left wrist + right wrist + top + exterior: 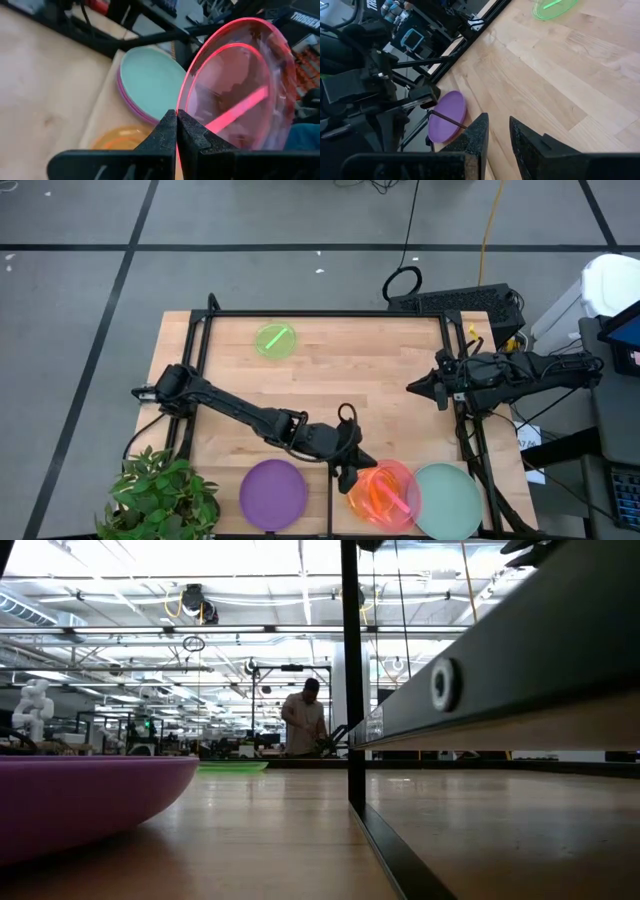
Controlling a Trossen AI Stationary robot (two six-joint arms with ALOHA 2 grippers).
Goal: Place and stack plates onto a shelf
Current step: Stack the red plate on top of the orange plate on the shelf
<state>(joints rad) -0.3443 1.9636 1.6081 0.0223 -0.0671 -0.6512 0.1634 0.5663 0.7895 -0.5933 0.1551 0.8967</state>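
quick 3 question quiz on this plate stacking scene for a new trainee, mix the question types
1. True or false: the left gripper is shut on the rim of the red-pink plate.
2. Which plate lies alone at the far side of the table? A) purple plate B) green plate C) orange plate
3. Fill in: the right gripper holds ____.

Key:
1. True; the plate is tilted up in its grip, above the orange plate.
2. B; the green plate lies by itself, the purple plate sits at the near edge left of the black divider bar, and the pale teal plate is to its right.
3. Nothing; it hangs empty at the table's right edge.
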